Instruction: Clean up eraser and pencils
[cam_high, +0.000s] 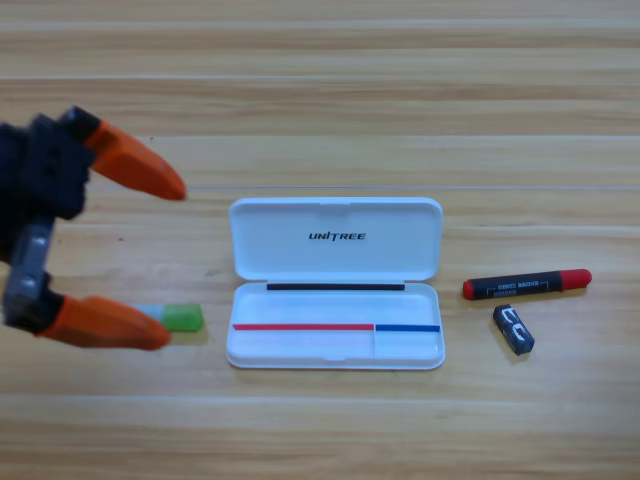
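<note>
High view: nothing's packed yet. Left gripper (165, 260) has its jaws wide apart over the green pencil (180, 318); black pencil (527, 284) and eraser (513, 329) sit right of the open case (430, 352).

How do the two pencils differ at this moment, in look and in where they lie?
The black pencil has red ends and lies fully exposed right of the white case, slightly tilted, near the eraser. The green pencil is translucent, lies level left of the case, partly hidden under the open left pincer. Both rest on the table, outside the case.
</note>
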